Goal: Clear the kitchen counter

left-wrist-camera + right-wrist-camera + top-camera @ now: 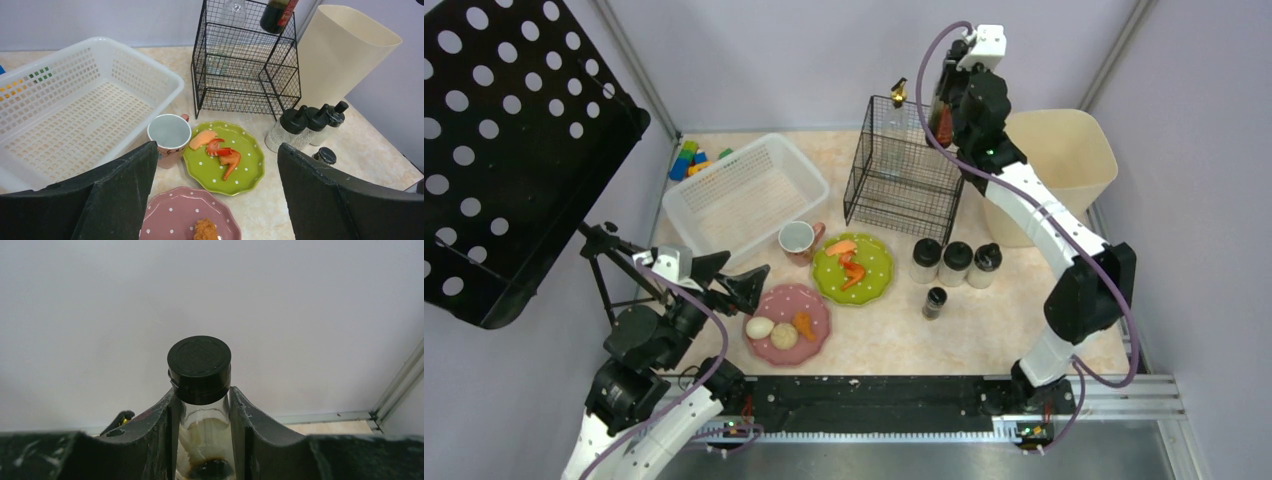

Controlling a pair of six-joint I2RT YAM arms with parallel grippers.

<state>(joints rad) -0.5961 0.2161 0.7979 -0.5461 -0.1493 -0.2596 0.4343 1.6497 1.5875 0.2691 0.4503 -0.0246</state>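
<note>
Marbled beige-pink surface [984, 330] runs out in front of you between the metal rails, with plenty on it. At the far left corner, coloured blocks [689, 160] sit behind a white basket [744, 190], and a mug [797, 240] stands just beside the basket's near side. A wire rack [904, 165] stands at the middle of the far edge, and a cream bin [1064, 160] fills the far right corner. Mid-surface you have a green plate [879, 272] with orange food pieces. To its right is a row of three black-capped bottles [954, 262], with a small dark jar [935, 301] just in front. A pink plate [784, 298] carrying food lies toward the near edge.

Your left pincer [730, 276] hangs spread wide and empty over the near left part, beside the pink plate. Your right pincer [202, 405] is up high by the rack, clamped narrow around a black-capped sauce bottle [199, 365].
</note>
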